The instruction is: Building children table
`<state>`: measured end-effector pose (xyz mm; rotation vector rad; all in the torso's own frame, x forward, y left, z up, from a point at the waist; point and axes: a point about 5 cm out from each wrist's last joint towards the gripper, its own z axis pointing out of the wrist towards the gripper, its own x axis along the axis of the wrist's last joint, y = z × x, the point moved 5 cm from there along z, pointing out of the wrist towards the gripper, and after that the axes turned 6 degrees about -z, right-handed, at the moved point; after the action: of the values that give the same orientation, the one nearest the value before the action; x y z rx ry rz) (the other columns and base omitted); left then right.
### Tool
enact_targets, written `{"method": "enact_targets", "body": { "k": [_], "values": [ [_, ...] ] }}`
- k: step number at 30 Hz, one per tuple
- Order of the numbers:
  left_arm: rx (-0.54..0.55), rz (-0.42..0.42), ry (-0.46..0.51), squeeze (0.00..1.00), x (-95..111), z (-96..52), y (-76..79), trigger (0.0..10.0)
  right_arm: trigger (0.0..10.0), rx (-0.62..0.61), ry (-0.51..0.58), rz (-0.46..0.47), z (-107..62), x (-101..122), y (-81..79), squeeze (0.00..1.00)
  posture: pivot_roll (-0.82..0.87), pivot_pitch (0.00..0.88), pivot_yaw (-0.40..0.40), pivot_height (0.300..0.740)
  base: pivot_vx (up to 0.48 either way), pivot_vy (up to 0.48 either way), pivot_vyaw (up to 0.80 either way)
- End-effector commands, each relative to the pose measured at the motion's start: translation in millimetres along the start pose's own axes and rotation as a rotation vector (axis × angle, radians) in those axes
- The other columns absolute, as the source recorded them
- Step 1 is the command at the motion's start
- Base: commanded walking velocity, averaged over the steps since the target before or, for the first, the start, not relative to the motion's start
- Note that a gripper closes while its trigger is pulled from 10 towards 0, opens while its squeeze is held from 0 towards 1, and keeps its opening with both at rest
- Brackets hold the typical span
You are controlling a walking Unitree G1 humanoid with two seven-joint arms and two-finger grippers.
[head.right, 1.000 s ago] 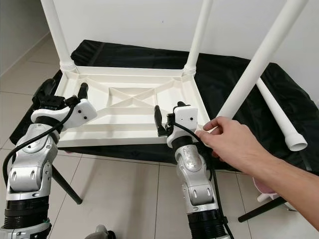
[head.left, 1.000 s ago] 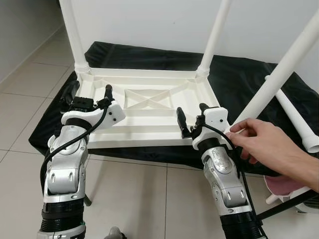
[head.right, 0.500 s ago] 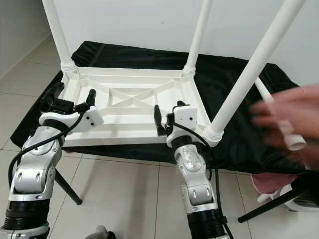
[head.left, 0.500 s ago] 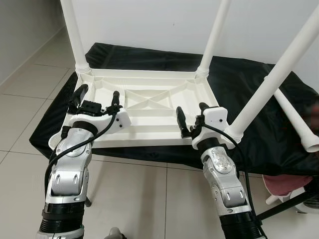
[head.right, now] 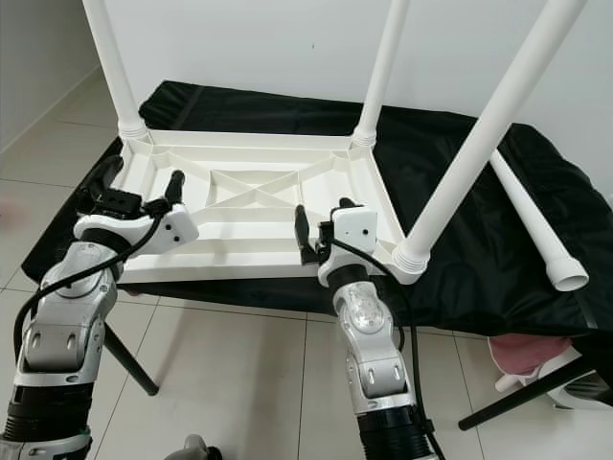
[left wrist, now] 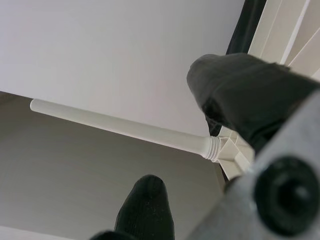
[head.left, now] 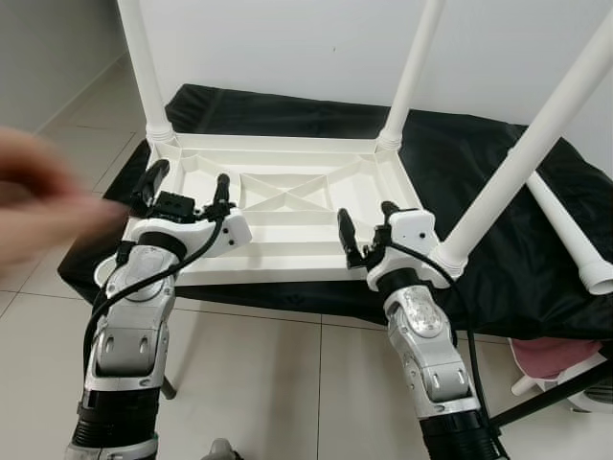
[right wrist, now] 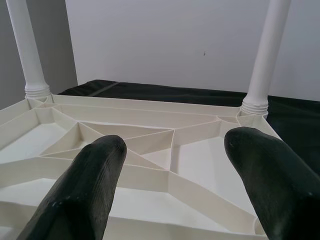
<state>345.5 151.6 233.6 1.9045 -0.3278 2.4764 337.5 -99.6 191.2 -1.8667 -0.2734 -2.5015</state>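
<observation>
White tabletop (head.left: 278,206) just ahead of right pincer (head.left: 367,228).

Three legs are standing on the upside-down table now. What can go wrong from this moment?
1. The near right leg leans outward; it may not be fully seated and could tip.
2. The right gripper hovers open beside that corner, so a swing could knock the leg.
3. The spare leg lies loose on the black cloth and could roll off.
4. A blurred hand is close to the left gripper.

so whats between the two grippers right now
Just the ribbed underside of the upturned white table top, with its crossed braces, seen in both eye views. The left gripper and right gripper hover open over its near edge.
</observation>
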Motion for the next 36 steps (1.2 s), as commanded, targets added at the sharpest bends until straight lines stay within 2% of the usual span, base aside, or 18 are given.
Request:
{"method": "enact_targets", "body": {
  "k": [1,36],
  "values": [
    [0.004,0.001,-0.002,0.0,-1.7,-0.9,1.2,10.0,10.0,-0.01,-0.003,0.001,-1.8,-2.5,1.8,0.0,0.1,0.035,-0.012,0.74,0.0,0.0,0.0],
    [-0.004,-0.008,-0.004,0.0,-1.9,-1.3,6.1,10.0,10.0,-0.015,-0.006,-0.002,-4.1,-2.5,3.9,0.0,0.1,0.042,-0.013,0.74,0.0,0.0,0.0]
  ]
}}
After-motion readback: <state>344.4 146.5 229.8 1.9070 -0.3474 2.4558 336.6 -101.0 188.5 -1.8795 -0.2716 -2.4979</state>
